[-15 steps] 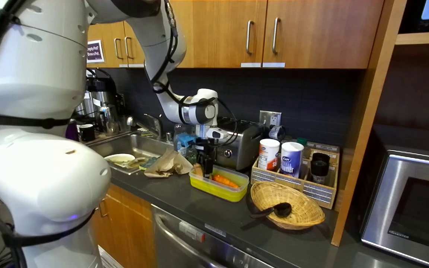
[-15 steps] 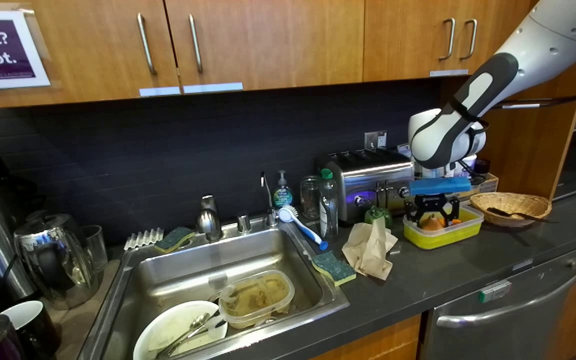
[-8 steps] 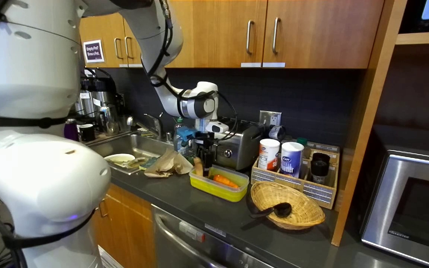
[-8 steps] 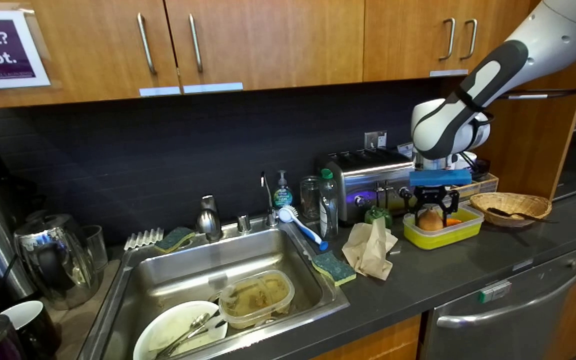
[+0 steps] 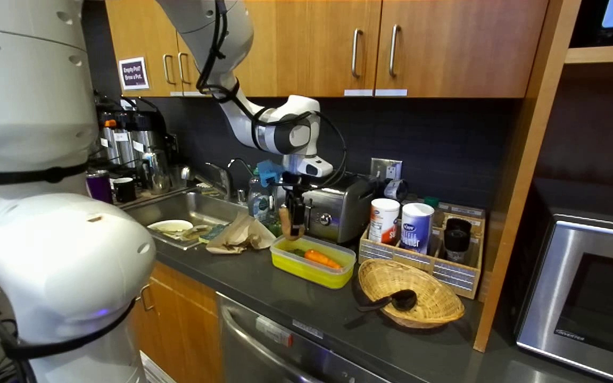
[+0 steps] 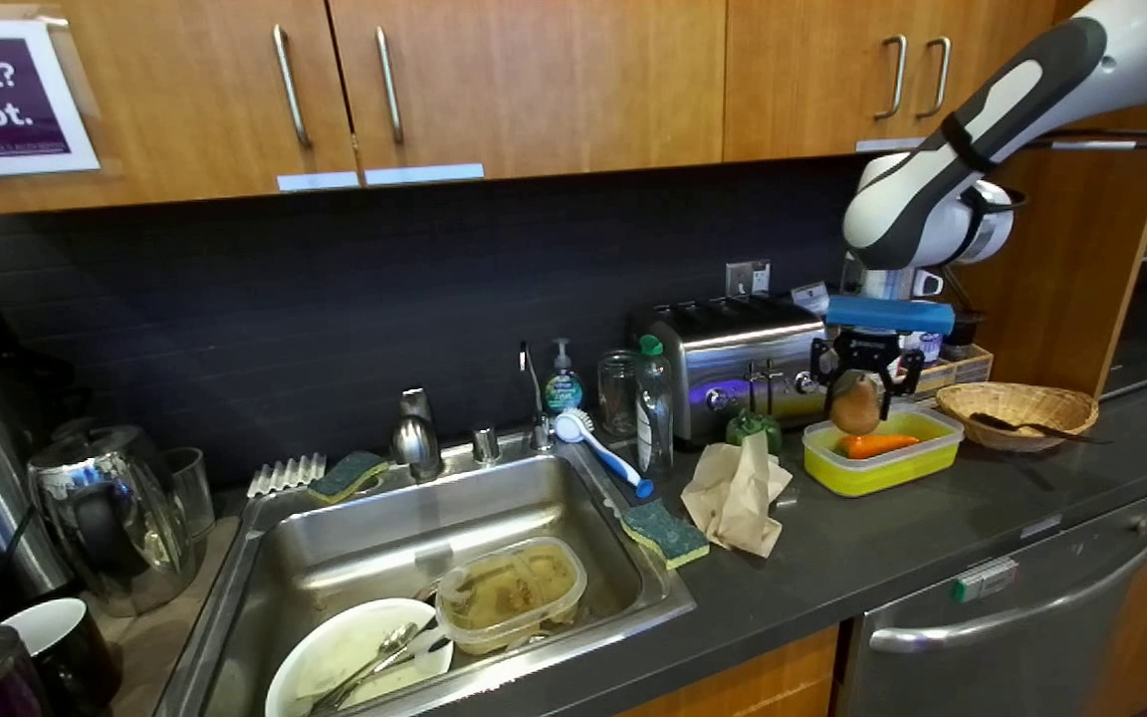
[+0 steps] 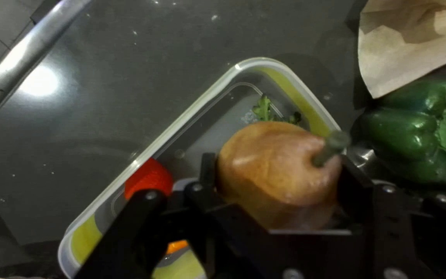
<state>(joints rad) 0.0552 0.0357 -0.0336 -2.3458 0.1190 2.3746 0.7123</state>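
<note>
Gripper point(image 6: 857, 409), by which a pear point(image 7: 273, 166) is clasped and suspended above one end of a yellow container point(image 6: 890, 476), inside which a carrot point(image 6: 877, 445) is shown; near it, a green pepper point(image 7: 412, 135) and crumpled brown paper point(image 6: 738, 495) are seen

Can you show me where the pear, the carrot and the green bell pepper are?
Pear point(image 7: 277, 170): wrist view, on its rounded brown body.
Carrot point(image 6: 877, 445): an exterior view, midway along its orange length.
Green bell pepper point(image 7: 410, 131): wrist view, on its glossy green skin.
</note>
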